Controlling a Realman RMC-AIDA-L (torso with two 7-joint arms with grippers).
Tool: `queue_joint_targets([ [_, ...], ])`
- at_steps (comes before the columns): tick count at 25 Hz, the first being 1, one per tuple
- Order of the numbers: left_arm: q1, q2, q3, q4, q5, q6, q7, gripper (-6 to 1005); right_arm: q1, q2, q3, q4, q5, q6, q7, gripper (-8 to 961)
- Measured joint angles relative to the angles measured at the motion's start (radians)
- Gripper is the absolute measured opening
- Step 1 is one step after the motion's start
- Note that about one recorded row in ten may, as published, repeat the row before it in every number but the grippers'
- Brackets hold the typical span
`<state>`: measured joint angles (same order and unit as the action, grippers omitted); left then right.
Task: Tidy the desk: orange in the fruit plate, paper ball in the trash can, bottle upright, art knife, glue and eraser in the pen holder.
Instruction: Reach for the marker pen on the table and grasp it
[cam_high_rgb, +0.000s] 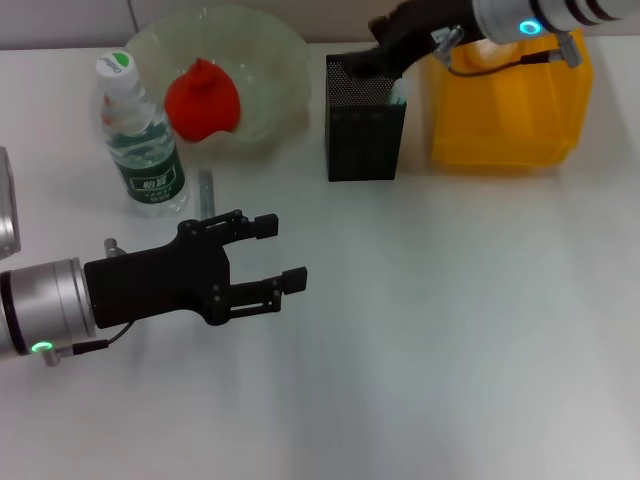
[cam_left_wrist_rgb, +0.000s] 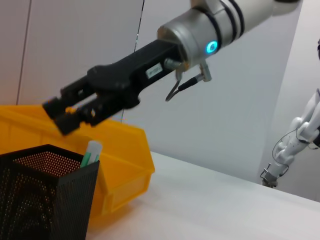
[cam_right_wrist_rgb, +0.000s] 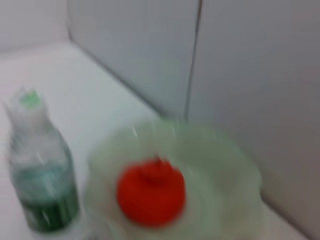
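Right gripper (cam_high_rgb: 392, 62) is hanging just above the pen holder (cam_high_rgb: 364, 128), right at its rim, with the trash can (cam_high_rgb: 510, 105) sitting just beyond it. In the left wrist view its fingers (cam_left_wrist_rgb: 67, 114) are opening and I can't make out anything between them, so it seems to be holding nothing.

Left gripper (cam_high_rgb: 272, 258) is hovering over bare worktop (cam_high_rgb: 450, 330) with its jaws spread wide, holding nothing. The bottle (cam_high_rgb: 140, 135) is standing upright just ahead of it, and the orange (cam_high_rgb: 202, 100) is already sitting in the fruit plate (cam_high_rgb: 285, 60) a bit farther out.

Handling-wise, I'd guess whatever small stiff bits go in the holder are light and easy to fumble, so pinching them across the middle and dropping straight into the opening is the way to go. Mesh cup looks light too, and could tip if it's bumped.

Hard to make out: something pale with a green stripe (cam_left_wrist_rgb: 90, 152) is poking out of the holder, possibly the glue. Can't spot the eraser, knife or paper ball anywhere; the bin's inside is hidden.
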<state>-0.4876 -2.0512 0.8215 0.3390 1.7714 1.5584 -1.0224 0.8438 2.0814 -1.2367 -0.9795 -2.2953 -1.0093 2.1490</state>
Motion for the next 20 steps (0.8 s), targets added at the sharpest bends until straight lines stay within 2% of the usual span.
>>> queue_joint_targets([
  [1, 0.002, -0.001, -0.002, 0.0, 0.0, 0.002, -0.001, 785, -0.022, -0.002, 0.003, -0.017, 0.054, 0.0, -0.034, 594],
  [2, 0.003, -0.002, -0.006, 0.0, -0.001, 0.005, -0.002, 785, -0.086, -0.005, 0.025, -0.05, 0.201, -0.026, -0.14, 599],
  [4, 0.004, -0.003, -0.009, 0.0, -0.001, 0.006, -0.003, 785, -0.11, -0.006, 0.041, -0.057, 0.259, -0.048, -0.189, 608],
  [6, 0.005, -0.004, -0.012, 0.0, -0.002, 0.008, -0.003, 785, -0.158, -0.007, 0.092, -0.052, 0.386, -0.132, -0.314, 618],
  [7, 0.007, -0.004, -0.021, 0.0, -0.002, 0.013, -0.007, 785, -0.192, -0.007, 0.141, -0.02, 0.474, -0.219, -0.407, 623],
  [8, 0.007, -0.004, -0.029, 0.0, -0.003, 0.018, -0.011, 785, -0.192, -0.007, 0.141, -0.02, 0.474, -0.219, -0.407, 628],
  [10, 0.008, -0.005, -0.039, -0.001, -0.003, 0.026, -0.019, 785, -0.227, -0.01, 0.208, 0.05, 0.559, -0.342, -0.519, 637],
  [12, 0.008, -0.005, -0.039, -0.001, -0.003, 0.026, -0.019, 784, -0.264, -0.015, 0.306, 0.154, 0.593, -0.475, -0.614, 647],
  [16, 0.008, -0.011, -0.088, -0.002, -0.003, 0.063, -0.084, 785, -0.312, -0.017, 0.38, 0.238, 0.595, -0.579, -0.713, 666],
  [20, 0.003, -0.012, -0.112, 0.02, -0.004, 0.071, -0.181, 785, -0.364, -0.013, 0.39, 0.274, 0.534, -0.578, -0.803, 685],
])
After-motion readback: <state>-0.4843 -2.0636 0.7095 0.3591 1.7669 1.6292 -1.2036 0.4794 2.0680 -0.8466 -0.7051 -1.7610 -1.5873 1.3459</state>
